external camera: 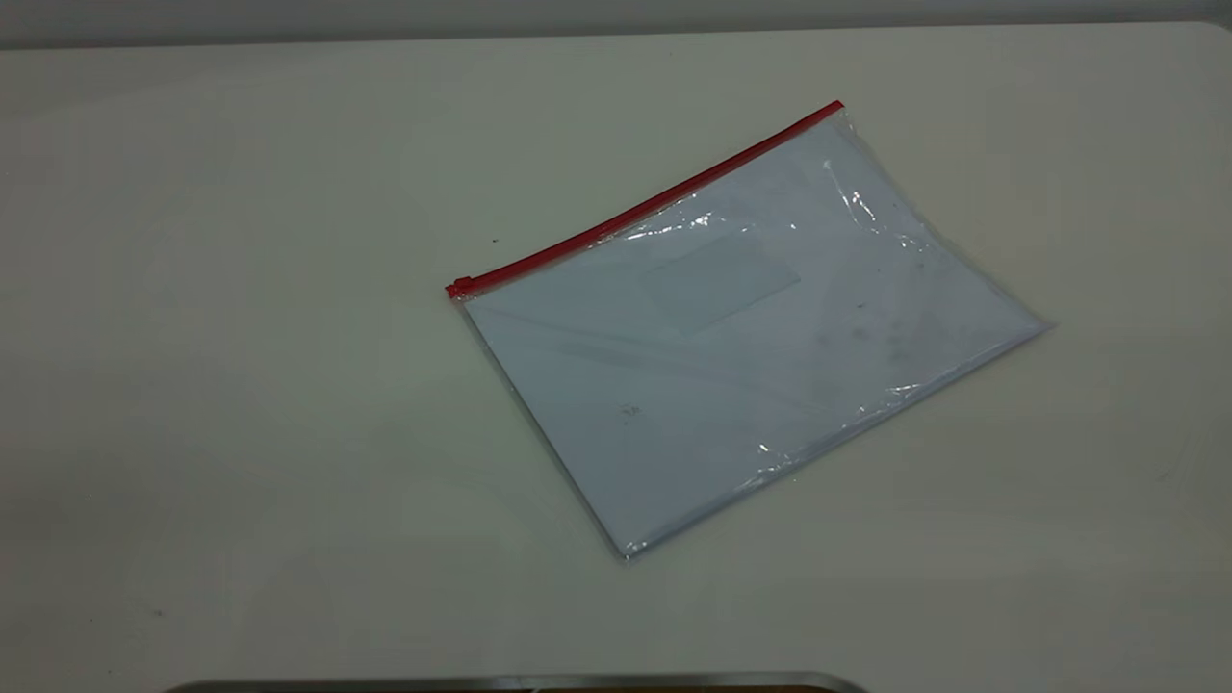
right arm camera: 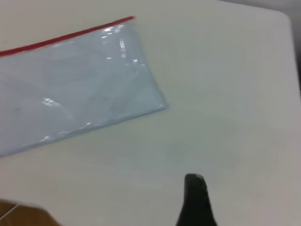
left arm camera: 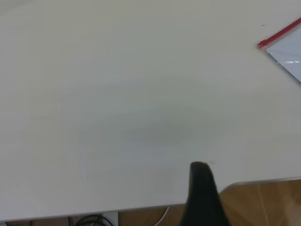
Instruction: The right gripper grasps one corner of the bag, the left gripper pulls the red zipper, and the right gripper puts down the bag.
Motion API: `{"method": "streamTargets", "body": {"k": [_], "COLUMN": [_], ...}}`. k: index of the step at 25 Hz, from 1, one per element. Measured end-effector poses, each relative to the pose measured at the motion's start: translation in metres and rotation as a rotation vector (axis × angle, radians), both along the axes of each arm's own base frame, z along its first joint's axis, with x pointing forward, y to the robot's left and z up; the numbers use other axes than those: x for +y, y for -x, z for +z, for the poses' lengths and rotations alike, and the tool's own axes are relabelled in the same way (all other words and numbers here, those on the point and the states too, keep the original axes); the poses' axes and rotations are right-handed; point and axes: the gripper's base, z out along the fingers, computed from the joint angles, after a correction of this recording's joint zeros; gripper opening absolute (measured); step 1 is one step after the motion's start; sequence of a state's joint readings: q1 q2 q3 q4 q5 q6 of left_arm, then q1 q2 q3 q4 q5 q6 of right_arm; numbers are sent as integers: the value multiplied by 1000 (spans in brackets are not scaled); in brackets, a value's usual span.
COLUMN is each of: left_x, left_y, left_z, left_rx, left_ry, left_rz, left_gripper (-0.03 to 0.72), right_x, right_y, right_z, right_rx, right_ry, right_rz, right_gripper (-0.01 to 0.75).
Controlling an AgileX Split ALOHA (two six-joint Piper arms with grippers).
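The bag (external camera: 731,327) lies flat on the table, a clear pouch with white sheets inside. The red zipper (external camera: 645,207) runs along its far long edge, with the slider tab (external camera: 460,286) at the left end. The corner of the bag (external camera: 837,108) where the red strip ends is at the far right. Neither gripper shows in the exterior view. The left gripper (left arm camera: 203,188) is over the table's near edge, far from the bag (left arm camera: 289,56) and the zipper's slider end (left arm camera: 263,44). The right gripper (right arm camera: 195,197) is over bare table, apart from the bag (right arm camera: 75,84) and its red corner (right arm camera: 131,20).
The pale table (external camera: 241,385) surrounds the bag on all sides. A metal-rimmed edge (external camera: 520,683) shows at its front. The left wrist view shows wooden floor (left arm camera: 263,202) and cables (left arm camera: 89,220) beyond the table's edge. The right wrist view shows the table's rounded corner (right arm camera: 287,19).
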State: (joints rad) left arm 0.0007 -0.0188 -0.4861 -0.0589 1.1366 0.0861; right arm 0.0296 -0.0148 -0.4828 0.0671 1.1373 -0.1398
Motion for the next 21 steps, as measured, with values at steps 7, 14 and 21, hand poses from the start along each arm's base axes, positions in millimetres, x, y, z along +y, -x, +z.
{"method": "streamTargets", "body": {"k": [7,14,21], "left_x": [0,0,0], "left_y": [0,0,0], "left_z": [0,0,0], "left_rx": [0,0,0], "left_ry": [0,0,0], "left_rz": [0,0,0], "left_gripper": [588,588,588], "right_x": [-1,-1,-1], "right_y": [0,0,0], "right_z": [0,0,0], "right_rx": [-1,-2,-2], "right_ry": [-1,-1,-1], "right_rz": [-12,-12,-12], "right_gripper": [591,591,591]}}
